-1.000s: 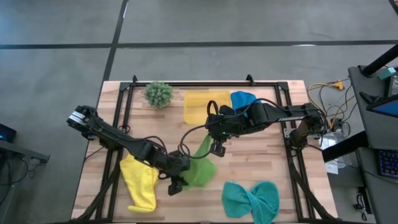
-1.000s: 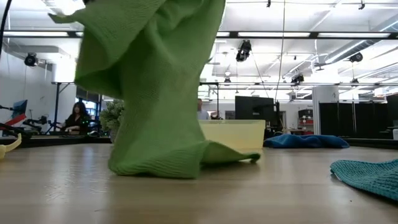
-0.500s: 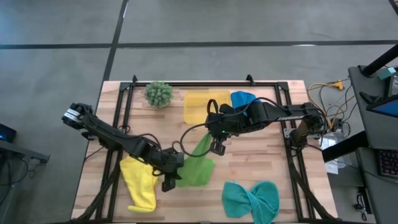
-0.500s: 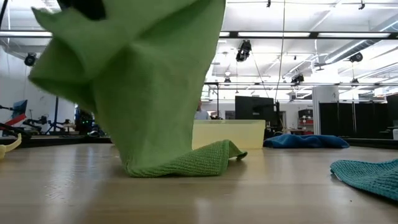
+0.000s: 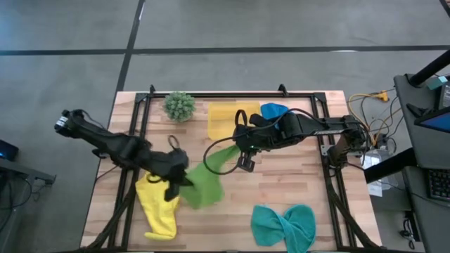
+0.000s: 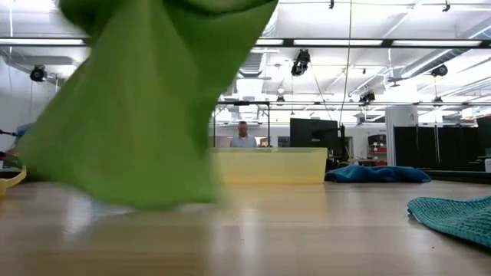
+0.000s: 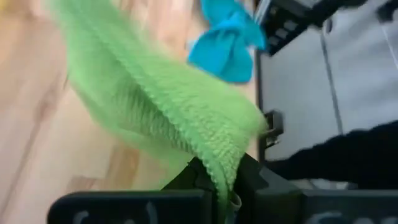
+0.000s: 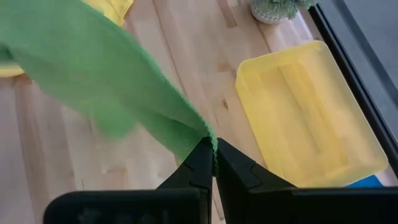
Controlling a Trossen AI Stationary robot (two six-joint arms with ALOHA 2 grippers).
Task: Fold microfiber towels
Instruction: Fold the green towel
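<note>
Left claw (image 5: 173, 184) and right claw (image 5: 241, 157), both clamped, raised mid-table.

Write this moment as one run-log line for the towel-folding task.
step: spreading lime green towel | left gripper: shut on one corner | right gripper: shut on opposite corner | towel: lifted between arms

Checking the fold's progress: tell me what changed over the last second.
The left claw closed on the lime green towel and pulled its corner leftward, lifting the cloth off the table. The right claw stayed shut on the opposite corner. The yellow towel, teal towel and blue towel didn't move.
</note>
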